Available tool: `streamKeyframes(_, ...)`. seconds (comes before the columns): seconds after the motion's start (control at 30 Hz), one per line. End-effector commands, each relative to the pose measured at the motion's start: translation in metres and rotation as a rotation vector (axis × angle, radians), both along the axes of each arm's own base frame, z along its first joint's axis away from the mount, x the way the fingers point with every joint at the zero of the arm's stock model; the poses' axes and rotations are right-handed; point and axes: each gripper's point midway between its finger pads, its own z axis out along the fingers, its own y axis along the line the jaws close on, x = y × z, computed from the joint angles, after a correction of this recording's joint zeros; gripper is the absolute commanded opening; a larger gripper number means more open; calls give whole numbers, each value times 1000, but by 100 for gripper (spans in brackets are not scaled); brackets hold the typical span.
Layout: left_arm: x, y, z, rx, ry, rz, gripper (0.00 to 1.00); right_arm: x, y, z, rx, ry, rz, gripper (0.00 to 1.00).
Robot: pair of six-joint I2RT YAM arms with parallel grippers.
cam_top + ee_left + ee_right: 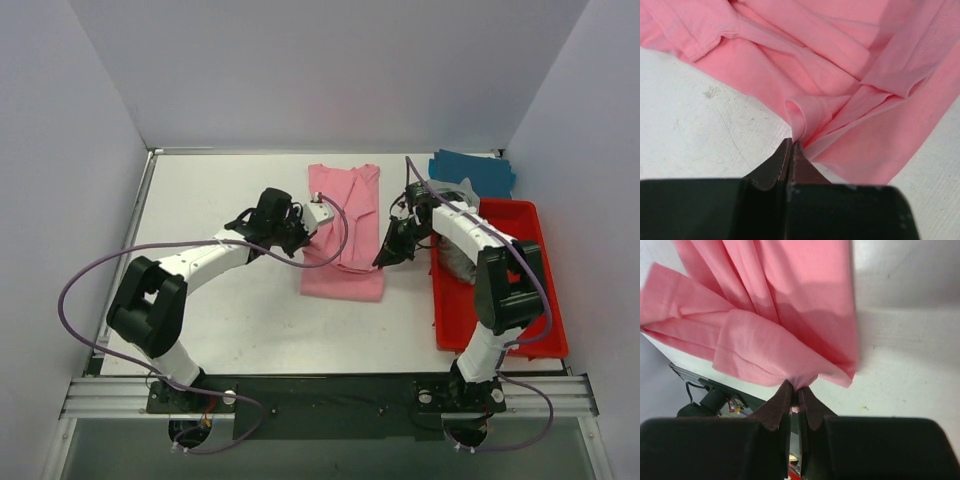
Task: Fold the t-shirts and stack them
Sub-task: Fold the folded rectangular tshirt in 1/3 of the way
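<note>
The pink t-shirt [345, 225] lies folded lengthwise in the middle of the table. My left gripper [305, 238] is shut on its left edge; the left wrist view shows the fingertips [791, 145] pinching a fold of pink cloth [840, 90]. My right gripper [385, 260] is shut on its right edge and lifts it a little; the right wrist view shows pink cloth [780, 330] bunched at the closed tips [796, 389]. The teal-blue t-shirt [474, 170] lies at the back right. The grey t-shirt [455, 258] lies in the red bin, partly hidden by my right arm.
The red plastic bin [520, 290] stands along the right side of the table. White walls close off the back and both sides. Purple cables loop off both arms.
</note>
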Motion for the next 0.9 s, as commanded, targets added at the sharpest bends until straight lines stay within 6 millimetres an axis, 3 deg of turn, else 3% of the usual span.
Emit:
streamKeyframes(0.0,24,-16,18,-58,-45,3,0,16,-4,4,29,34,28,0)
streamKeyframes(0.13,32,-23,6,-58,-2,10,0,31,0,-6,47,62,29,0)
streamKeyframes(0.37,40,-32,5,-112,-21,-37,0,43,2,-16,71,88,30,0)
streamKeyframes(0.53,52,-26,-8,-80,-84,-11,0,50,-10,-25,46,95,0,0)
streamKeyframes(0.57,55,-23,-10,-66,-95,0,0,53,-12,-26,41,94,-6,9)
streamKeyframes(0.63,61,-17,-15,-41,-130,26,20,58,-16,-28,32,89,-11,25)
streamKeyframes(0.67,64,-15,-16,-32,-154,31,42,64,-17,-25,28,74,-14,31)
streamKeyframes(0.73,76,-9,-10,-13,-220,73,63,76,-23,-16,10,25,-18,39)
streamKeyframes(0.8,91,-1,5,17,-284,126,70,86,-31,1,-30,-55,-7,42)
streamKeyframes(0.87,104,10,21,47,-316,180,71,83,-40,22,-79,-135,10,44)
